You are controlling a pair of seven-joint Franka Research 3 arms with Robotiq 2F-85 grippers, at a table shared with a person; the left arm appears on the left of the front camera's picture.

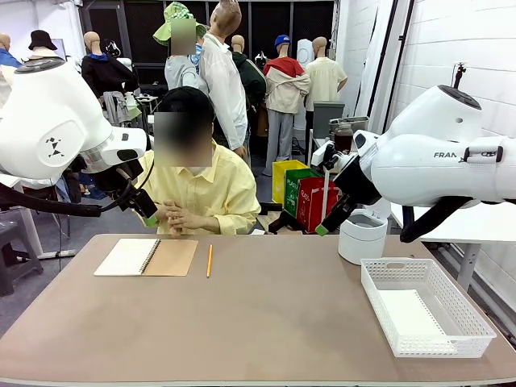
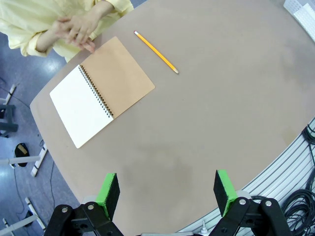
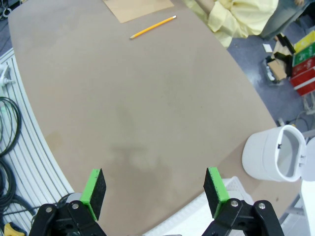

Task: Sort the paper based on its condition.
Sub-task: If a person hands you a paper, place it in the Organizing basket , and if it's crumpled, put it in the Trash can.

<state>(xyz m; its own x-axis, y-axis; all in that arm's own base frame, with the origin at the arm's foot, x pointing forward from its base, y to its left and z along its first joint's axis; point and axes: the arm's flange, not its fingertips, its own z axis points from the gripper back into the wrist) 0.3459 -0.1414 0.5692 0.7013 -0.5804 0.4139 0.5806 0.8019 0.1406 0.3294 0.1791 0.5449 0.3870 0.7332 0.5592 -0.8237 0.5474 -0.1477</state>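
Currently we're holding both arms high over the table [image 1: 266, 322], left gripper [image 2: 167, 194] and right gripper [image 3: 155, 191] both spread wide, gripping nothing. We're seeing paper as the blank white page of the spiral notebook [image 2: 101, 91], lying open by the pencil [image 1: 210, 260] near the person's hands [image 1: 173, 216]; white basket [image 1: 427, 310] and bin [image 1: 362, 235] sitting on our right

Your left gripper [image 2: 167, 192] hangs high on the left, jaws spread wide, nothing between the pads. Your right gripper [image 3: 155, 192] hangs high on the right, jaws equally wide and empty. At the far edge, the person's hands [image 1: 176, 216] are clasped together.
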